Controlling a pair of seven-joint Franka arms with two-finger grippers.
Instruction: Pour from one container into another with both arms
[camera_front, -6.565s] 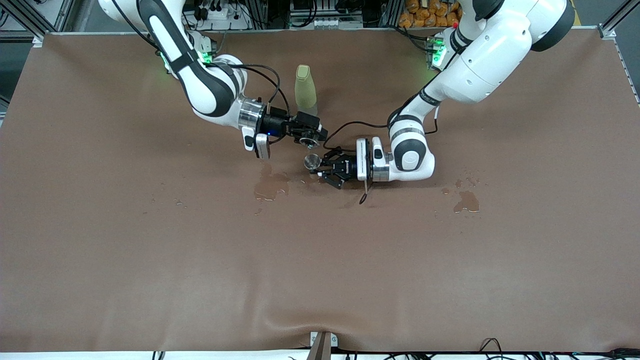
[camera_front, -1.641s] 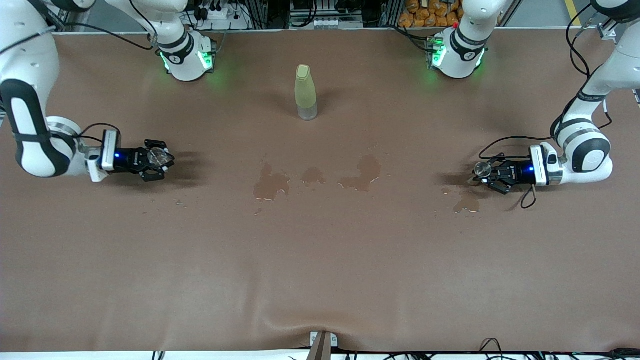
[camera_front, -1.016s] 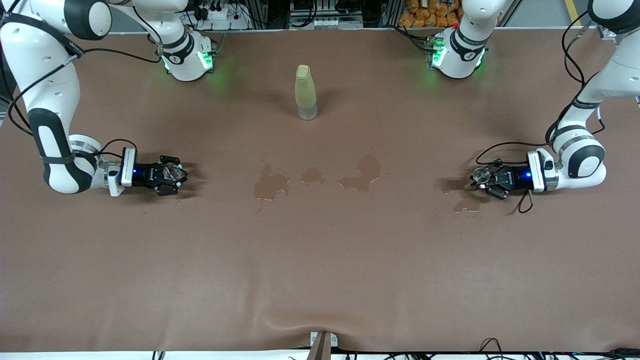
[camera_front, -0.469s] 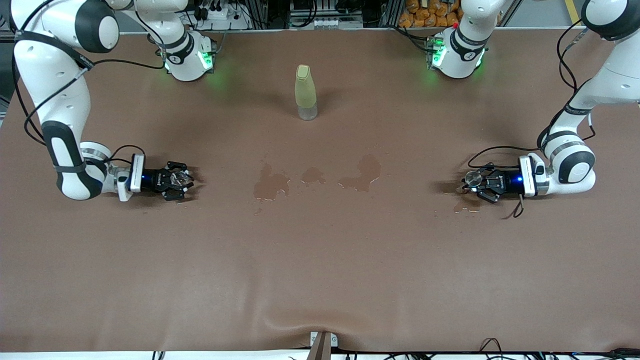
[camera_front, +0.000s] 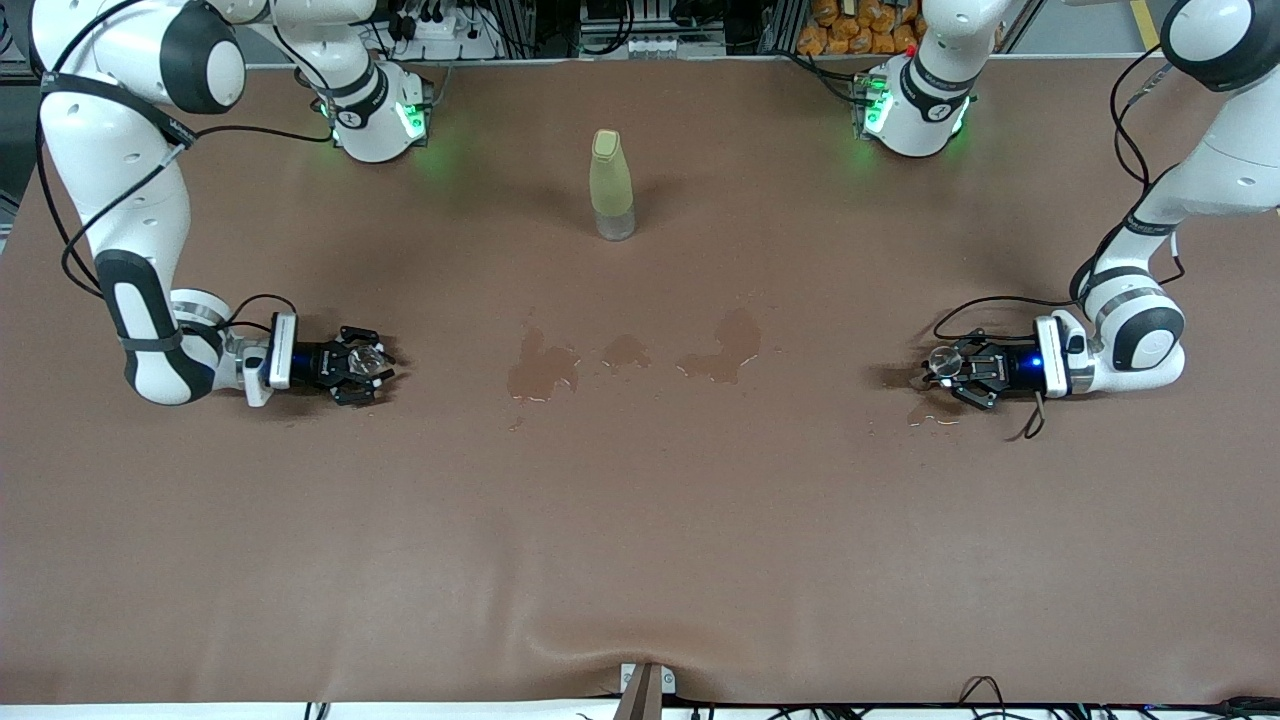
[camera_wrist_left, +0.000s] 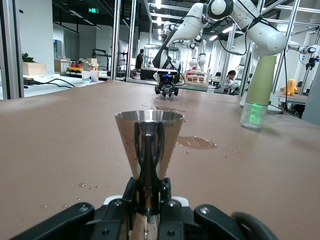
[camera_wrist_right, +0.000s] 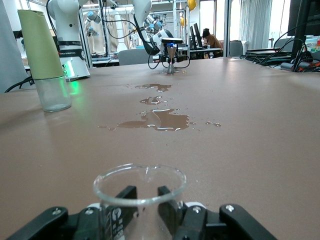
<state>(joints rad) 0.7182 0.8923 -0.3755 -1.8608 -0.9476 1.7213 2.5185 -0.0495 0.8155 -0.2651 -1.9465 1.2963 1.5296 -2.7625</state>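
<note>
My left pincer (camera_front: 958, 370), lower right, has moved the steel cup (camera_wrist_left: 149, 145) apart; right pincer (camera_front: 362, 368), lower left, grips the glass beaker (camera_wrist_right: 140, 200): pouring done.

Steel cup (camera_wrist_left: 149, 134), glass beaker (camera_wrist_right: 139, 197) (both upright).

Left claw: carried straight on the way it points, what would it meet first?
Probably nothing close: the left claw, shut on the steel cup, points over flat wet patches toward the right claw at the right arm's end; the bottle stands aside.
</note>
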